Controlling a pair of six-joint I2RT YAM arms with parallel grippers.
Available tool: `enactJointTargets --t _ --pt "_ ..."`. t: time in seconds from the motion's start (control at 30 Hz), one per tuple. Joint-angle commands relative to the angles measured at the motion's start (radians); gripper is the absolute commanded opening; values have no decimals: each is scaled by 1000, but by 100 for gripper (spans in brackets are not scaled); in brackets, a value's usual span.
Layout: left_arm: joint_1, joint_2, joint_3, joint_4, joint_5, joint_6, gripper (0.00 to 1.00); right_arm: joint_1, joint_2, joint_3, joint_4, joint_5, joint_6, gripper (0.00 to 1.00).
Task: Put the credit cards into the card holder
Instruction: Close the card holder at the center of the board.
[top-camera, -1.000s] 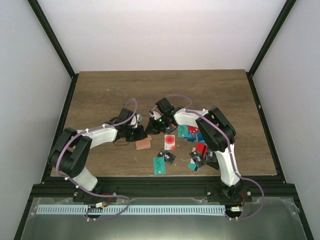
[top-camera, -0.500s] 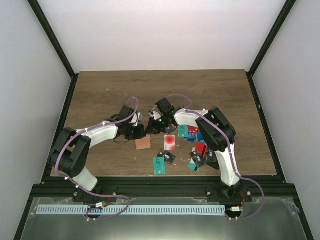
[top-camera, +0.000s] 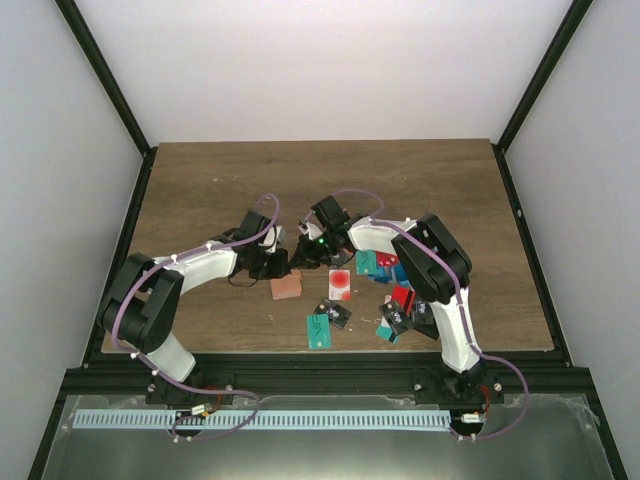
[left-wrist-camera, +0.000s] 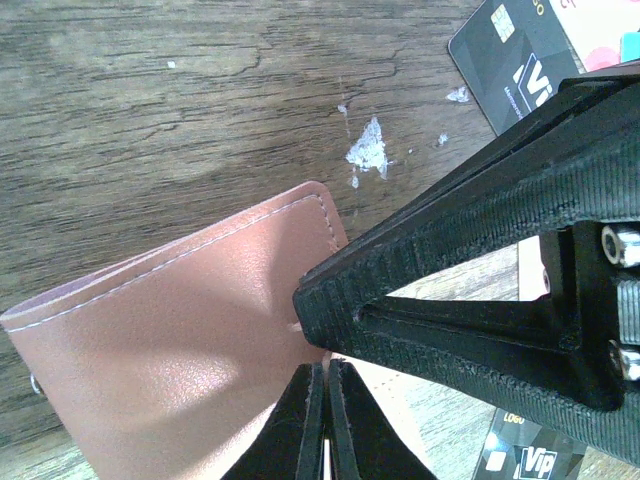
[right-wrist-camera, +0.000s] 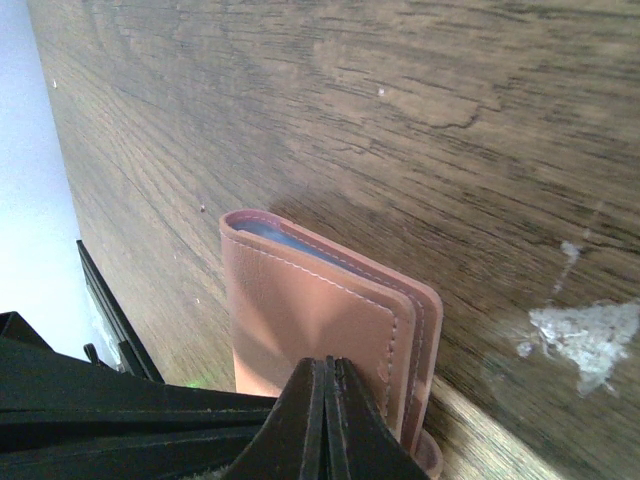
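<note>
Your card holder (top-camera: 286, 287) lies flat on the table (top-camera: 200, 180), a little toward 6 o'clock from the middle, and both arms reach in to meet over it. It is folded shut with its salmon-brown cover up. In the right wrist view a sliver of bluish pocket shows at its 12 o'clock edge.

Your left gripper (left-wrist-camera: 325, 375) has its fingers pressed together, the tips right over the cover at the holder's 3 o'clock side. You cannot tell from this view whether they nip a flap or only rest on it. Your right gripper (right-wrist-camera: 326, 370) is also pressed together, its tips down on the cover near the stitched edge, and again nothing shows whether any leather sits between them. In the left wrist view, one ribbed black finger (left-wrist-camera: 480, 200) of the right gripper comes in from 3 o'clock, and its point touches the holder's edge.

The credit cards (top-camera: 402, 297) are all still out on the wood. A loose heap of red, teal, blue and black ones lies well apart from the holder at its 3 o'clock, under the right arm. A red-and-white card (top-camera: 340, 284) lies near the holder at 3 o'clock. A teal card (top-camera: 319, 331) lies at its 5 o'clock, with a black card (top-camera: 338, 315) just beside it.
</note>
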Motion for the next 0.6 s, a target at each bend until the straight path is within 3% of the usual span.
enactJointTargets --t 0.0,0.57 --pt "-1 25 9 -7 -38 17 4 -7 11 -22 -47 30 -16 1" --pt "-1 20 1 -58 -122 49 4 -7 11 -22 -45 33 -7 1"
